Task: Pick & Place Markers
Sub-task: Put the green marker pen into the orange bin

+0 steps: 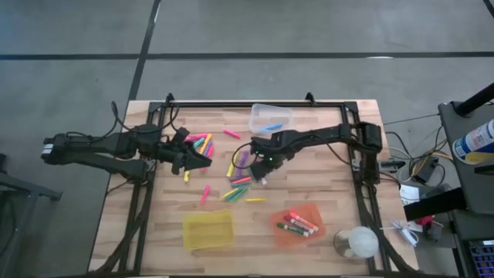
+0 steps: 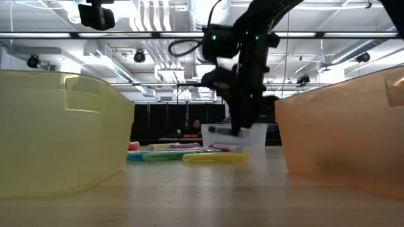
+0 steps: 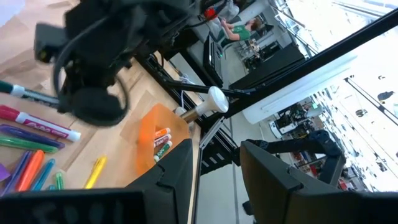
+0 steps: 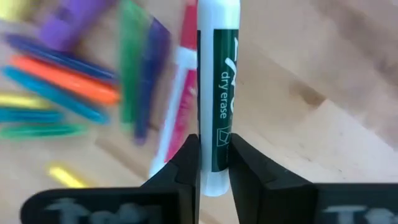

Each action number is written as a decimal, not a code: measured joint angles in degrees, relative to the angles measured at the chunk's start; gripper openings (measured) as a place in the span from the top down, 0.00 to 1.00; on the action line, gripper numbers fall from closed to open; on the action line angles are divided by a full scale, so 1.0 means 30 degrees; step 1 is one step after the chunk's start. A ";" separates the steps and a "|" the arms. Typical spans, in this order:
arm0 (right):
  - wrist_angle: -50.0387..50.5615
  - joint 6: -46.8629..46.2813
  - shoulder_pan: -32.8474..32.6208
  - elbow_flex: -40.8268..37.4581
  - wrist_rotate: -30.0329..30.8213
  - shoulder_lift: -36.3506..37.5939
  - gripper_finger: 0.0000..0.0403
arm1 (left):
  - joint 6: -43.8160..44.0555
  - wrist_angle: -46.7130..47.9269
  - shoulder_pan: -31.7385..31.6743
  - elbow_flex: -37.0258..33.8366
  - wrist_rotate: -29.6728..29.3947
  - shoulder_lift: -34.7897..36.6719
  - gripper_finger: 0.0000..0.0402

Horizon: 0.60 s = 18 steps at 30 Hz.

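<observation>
Many coloured markers (image 1: pixel 239 181) lie scattered on the wooden table's middle, and they also show in the low view (image 2: pixel 183 153). My right gripper (image 1: pixel 262 177) hangs over this pile, shut on a white dry-erase marker with a dark green label (image 4: pixel 217 62). To the pile's left, my left gripper (image 1: pixel 197 159) hovers open above pink and yellow markers (image 1: pixel 202 143). Its fingers (image 3: pixel 180 171) are tipped up toward the room and touch nothing. My right gripper pinches the white marker's barrel near one end (image 4: pixel 215 149) between its two fingers. They come from above, pointing down, and lie across the barrel. The marker (image 2: pixel 218 131) sticks out sideways from the fingers, roughly level and lifted clear of the table.
A clear bin (image 1: pixel 270 117) with a blue marker stands at the far middle. The yellow bin (image 1: pixel 207 229) and the orange bin (image 1: pixel 299 224), which holds white markers, sit near the front edge. A white round object (image 1: pixel 359 243) stands at the near right corner.
</observation>
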<state>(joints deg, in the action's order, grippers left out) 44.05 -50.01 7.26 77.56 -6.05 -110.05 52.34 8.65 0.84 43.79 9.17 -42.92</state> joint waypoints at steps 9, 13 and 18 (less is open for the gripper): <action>0.2573 0.3414 -0.1669 -0.0036 0.0010 0.3625 0.88 | -0.0460 0.0078 0.0000 0.0000 -0.0022 0.0000 0.68; 0.3864 0.4302 -0.3309 -0.0036 0.0147 0.5259 0.88 | -0.0503 0.0025 0.0000 0.0000 -0.0073 0.0000 0.68; 0.4526 0.5737 -0.5698 -0.0266 0.0219 0.6560 0.88 | -0.0517 -0.0031 0.0000 0.0000 -0.0073 0.0000 0.68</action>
<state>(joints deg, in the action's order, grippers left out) 57.63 -32.80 -9.84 76.76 -5.39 -90.37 50.78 8.56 0.84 43.79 8.95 -42.92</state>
